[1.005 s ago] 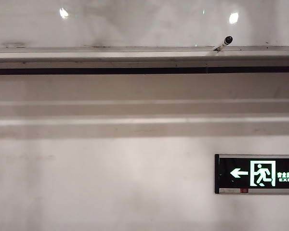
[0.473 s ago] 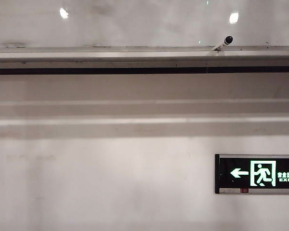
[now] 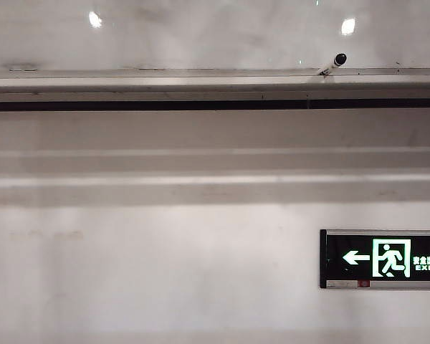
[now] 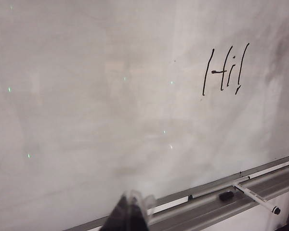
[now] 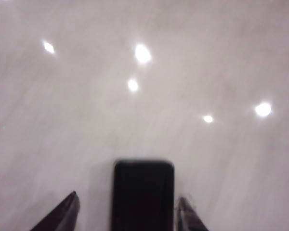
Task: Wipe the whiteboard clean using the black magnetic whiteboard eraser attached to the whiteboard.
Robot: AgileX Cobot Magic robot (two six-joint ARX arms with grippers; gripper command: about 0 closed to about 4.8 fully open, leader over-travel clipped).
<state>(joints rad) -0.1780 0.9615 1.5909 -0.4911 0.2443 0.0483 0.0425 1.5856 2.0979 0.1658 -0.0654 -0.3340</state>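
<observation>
The right gripper frames the black magnetic eraser between parted fingers on the glossy whiteboard, not yet clamped, so closing comes next; the left gripper, state unclear, idles below "Hi!".

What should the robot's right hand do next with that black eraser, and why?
Probably close the right gripper on the black eraser. The eraser sits on the whiteboard between the open fingers, with gaps on both sides, so it isn't gripped yet.
</observation>
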